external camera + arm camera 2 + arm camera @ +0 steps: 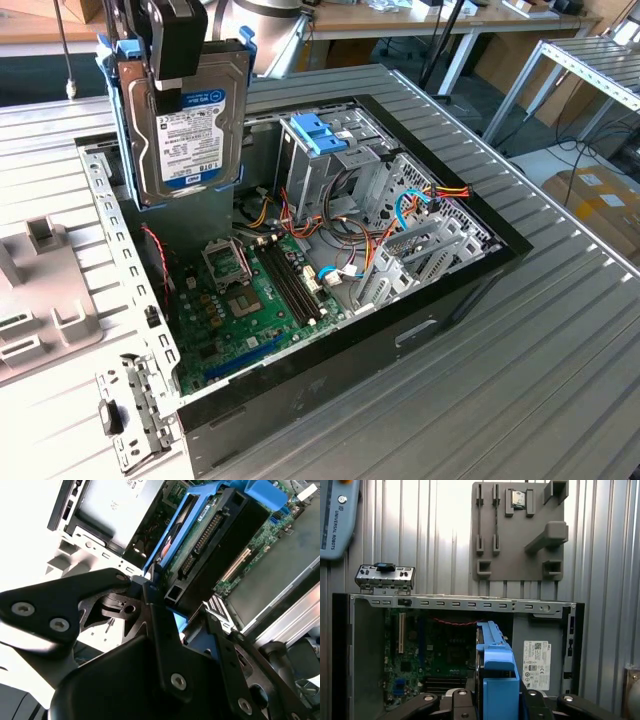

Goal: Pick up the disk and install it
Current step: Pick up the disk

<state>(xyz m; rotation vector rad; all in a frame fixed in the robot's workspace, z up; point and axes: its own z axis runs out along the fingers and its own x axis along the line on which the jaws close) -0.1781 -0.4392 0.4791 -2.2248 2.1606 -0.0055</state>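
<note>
Gripper (178, 62) clamping disk (192, 130) by its upper end, holding it upright over open case (400, 335).

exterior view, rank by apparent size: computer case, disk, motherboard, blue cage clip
1. computer case, largest
2. disk and motherboard look alike; the disk hangs nearer the camera, so unranked
3. blue cage clip, smallest

The flat silver-black metal hard drive (190, 120) has blue side rails. It hangs upright, label exposed, above the open case (330, 370).
</note>
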